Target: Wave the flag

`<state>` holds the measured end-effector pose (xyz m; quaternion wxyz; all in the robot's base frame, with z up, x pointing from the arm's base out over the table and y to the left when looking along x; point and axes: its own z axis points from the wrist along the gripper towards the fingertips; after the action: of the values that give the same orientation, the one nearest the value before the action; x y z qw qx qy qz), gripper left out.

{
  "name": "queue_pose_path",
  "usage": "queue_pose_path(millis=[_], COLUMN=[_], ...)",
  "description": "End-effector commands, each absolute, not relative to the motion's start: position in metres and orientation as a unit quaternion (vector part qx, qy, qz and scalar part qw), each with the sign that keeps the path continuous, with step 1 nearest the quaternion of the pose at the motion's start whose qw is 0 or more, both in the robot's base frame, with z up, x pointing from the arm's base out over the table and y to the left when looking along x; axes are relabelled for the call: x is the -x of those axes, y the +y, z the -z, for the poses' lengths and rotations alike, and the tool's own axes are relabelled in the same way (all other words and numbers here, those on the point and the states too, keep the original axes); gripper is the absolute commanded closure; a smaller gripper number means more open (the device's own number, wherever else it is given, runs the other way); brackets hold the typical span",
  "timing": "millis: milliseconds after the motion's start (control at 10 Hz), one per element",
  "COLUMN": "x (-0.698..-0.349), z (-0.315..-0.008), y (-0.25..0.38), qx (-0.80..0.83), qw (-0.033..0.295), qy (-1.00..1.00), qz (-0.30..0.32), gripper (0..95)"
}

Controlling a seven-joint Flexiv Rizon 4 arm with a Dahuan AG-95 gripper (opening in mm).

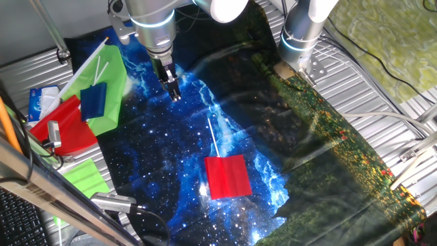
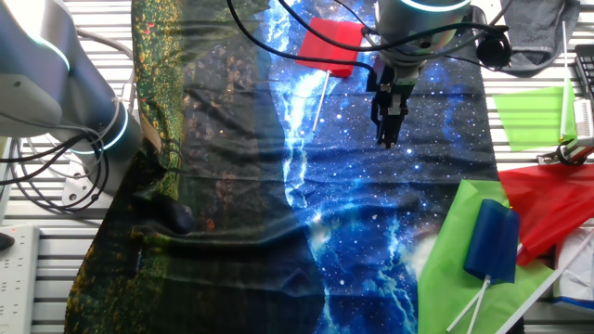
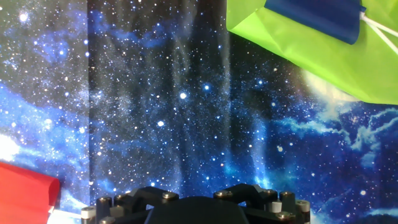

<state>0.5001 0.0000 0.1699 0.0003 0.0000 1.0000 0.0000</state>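
The flag, a small bright red cloth (image 1: 228,176) on a thin white stick (image 1: 212,137), lies flat on the starry blue cloth, stick pointing toward the arm. It also shows in the other fixed view (image 2: 331,44), and its corner shows at the bottom left of the hand view (image 3: 25,186). My gripper (image 1: 175,94) hangs over the cloth, apart from the flag and beyond the stick's free end. It also shows in the other fixed view (image 2: 388,139). Its fingers are wide open and hold nothing. The hand view shows only the gripper's base, not the fingertips.
A lime-green flag (image 1: 109,82) with a blue flag (image 1: 93,99) on it lies beside the gripper, also in the hand view (image 3: 311,56). A larger red flag (image 1: 65,126) and another green flag (image 1: 85,179) lie at the table's edge. A second arm's base (image 1: 300,34) stands at the back.
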Motion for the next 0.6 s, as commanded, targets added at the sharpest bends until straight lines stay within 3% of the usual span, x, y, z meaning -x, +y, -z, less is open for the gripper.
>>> queue_pose_path(millis=[100,600], x=[-0.5000,-0.5000], z=[-0.1700,-0.1701], y=[0.0000,0.0000], qx=[0.246,0.249], qw=[-0.010,-0.014], qy=[0.969,0.968], qz=[-0.020,-0.011], gripper=[95.0,95.0])
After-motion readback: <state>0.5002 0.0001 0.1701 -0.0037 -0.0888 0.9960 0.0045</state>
